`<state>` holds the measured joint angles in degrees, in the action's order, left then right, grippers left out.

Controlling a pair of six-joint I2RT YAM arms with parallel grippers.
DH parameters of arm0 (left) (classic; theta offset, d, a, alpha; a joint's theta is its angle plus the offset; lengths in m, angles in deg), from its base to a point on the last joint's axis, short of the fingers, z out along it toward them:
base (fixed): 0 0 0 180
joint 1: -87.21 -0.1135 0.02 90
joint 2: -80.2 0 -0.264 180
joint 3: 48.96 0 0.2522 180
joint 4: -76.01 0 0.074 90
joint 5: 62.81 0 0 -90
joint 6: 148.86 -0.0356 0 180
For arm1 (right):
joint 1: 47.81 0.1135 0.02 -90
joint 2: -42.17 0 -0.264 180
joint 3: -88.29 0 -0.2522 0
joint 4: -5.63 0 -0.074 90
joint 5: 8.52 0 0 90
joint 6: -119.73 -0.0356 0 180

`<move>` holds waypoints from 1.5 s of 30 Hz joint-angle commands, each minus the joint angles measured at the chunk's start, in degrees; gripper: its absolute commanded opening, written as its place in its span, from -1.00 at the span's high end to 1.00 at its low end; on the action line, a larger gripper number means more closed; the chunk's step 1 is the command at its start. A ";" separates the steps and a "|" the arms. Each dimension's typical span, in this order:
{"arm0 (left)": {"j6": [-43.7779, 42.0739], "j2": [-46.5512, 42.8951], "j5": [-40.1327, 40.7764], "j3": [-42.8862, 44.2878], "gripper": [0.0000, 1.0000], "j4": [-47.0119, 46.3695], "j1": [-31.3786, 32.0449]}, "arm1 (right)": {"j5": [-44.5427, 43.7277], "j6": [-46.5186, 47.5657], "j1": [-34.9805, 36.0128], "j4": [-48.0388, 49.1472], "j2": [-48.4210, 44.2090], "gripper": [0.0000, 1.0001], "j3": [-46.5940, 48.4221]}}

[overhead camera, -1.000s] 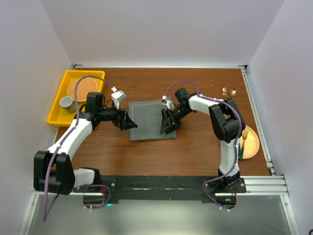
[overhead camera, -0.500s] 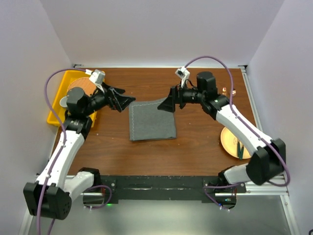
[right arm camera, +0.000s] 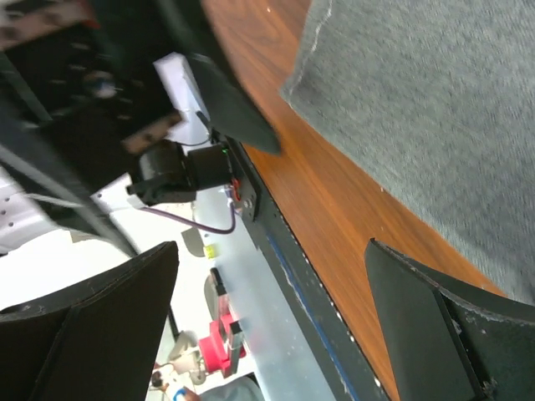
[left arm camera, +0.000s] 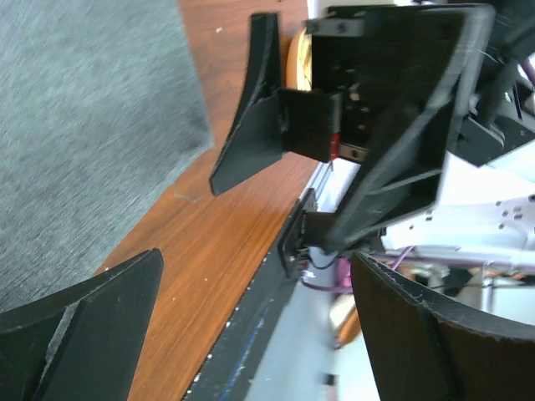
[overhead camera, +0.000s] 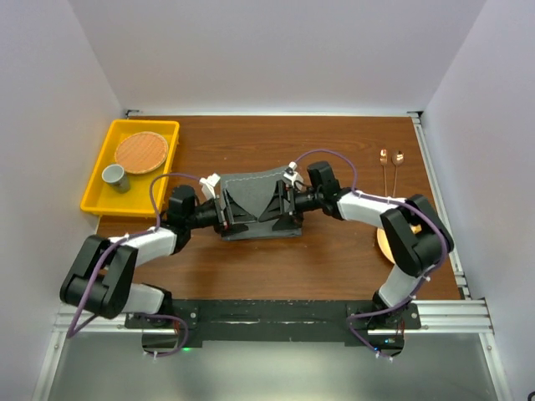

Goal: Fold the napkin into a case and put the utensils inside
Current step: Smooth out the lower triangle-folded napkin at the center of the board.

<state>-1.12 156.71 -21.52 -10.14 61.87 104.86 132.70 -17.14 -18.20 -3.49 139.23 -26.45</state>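
Top: left gripper (overhead camera: 227, 213) and right gripper (overhead camera: 280, 209) now hover above the flat napkin (overhead camera: 255, 194); utensils (overhead camera: 390, 160) wait far right.
Left wrist: fingers apart, napkin (left arm camera: 84, 125) unheld.
Right wrist: fingers apart; the fold is evidently still to come.

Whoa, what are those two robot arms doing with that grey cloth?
Two robot arms are working on the dark grey square fabric napkin lying on the brown wooden table. The left gripper and right gripper hover above its middle, facing each other, jaws open and gripping nothing. The slender copper-coloured metal utensils lie at the table's far right, not yet inside any case.
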 commanded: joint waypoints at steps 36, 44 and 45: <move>-15.27 7.18 -6.13 0.86 -1.00 4.14 -4.91 | 9.94 11.37 -5.70 -9.04 5.88 -0.96 7.18; -12.03 8.38 -2.18 6.58 -1.00 -0.03 -3.15 | 9.42 9.52 -5.87 -5.62 9.09 -0.97 11.42; -12.29 10.48 -1.92 7.28 -1.00 -0.14 -3.15 | 9.42 10.04 -5.96 -5.61 10.51 -0.96 11.77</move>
<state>-12.16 162.24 -26.17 -5.05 63.18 101.61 142.51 -8.13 -23.84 -9.06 145.00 -15.56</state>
